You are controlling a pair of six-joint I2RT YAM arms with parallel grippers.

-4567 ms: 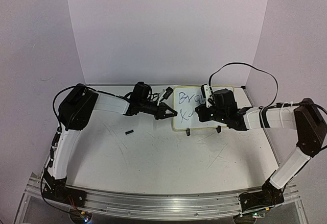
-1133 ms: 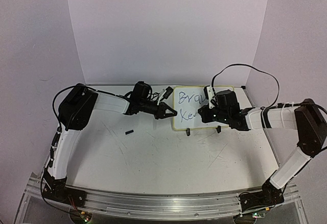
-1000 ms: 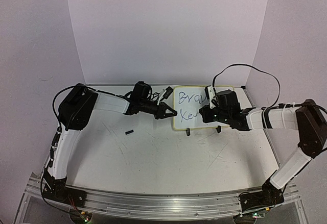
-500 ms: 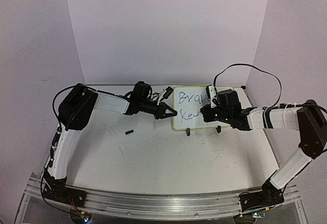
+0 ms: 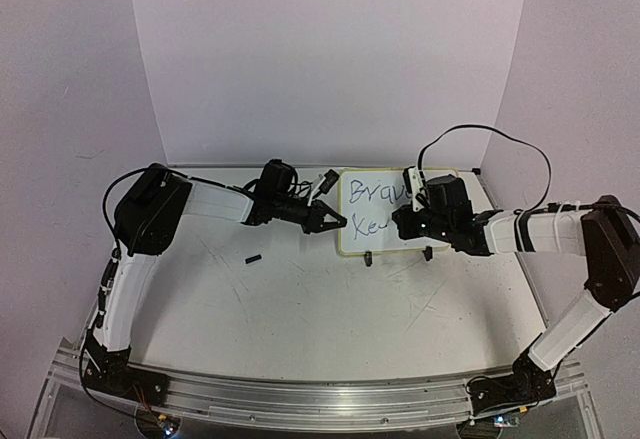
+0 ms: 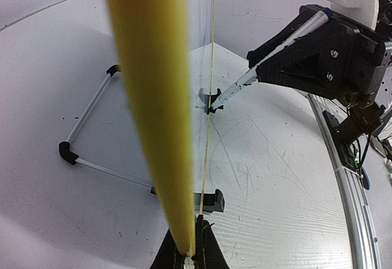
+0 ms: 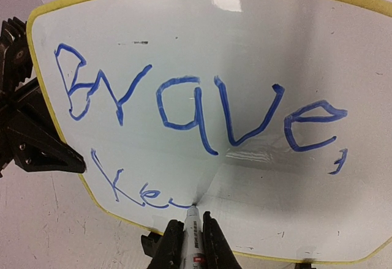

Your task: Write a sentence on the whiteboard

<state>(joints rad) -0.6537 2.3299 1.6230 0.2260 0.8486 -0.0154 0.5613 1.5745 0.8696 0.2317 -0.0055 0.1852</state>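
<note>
Whiteboard [image 5: 372, 209] shows a longer second line than before, "Ke" plus a stroke. Right gripper [image 7: 188, 244] pinches the marker [image 7: 192, 217]; left gripper [image 6: 188, 253] clamps the board's 9 o'clock rim. A small black piece [image 5: 254, 257] lies at 8 o'clock.

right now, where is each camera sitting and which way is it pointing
Top external: fixed above and behind the arms, looking down on the table; both arms show whole, with the left gripper and right gripper at the whiteboard.
Left wrist: on the left arm, looking along the whiteboard's yellow edge; its own fingers clamp that edge.
Right wrist: on the right arm, facing the written side; its own fingers hold a pen.
Shared: both wrist views show the whiteboard and the other arm's gripper.
</note>
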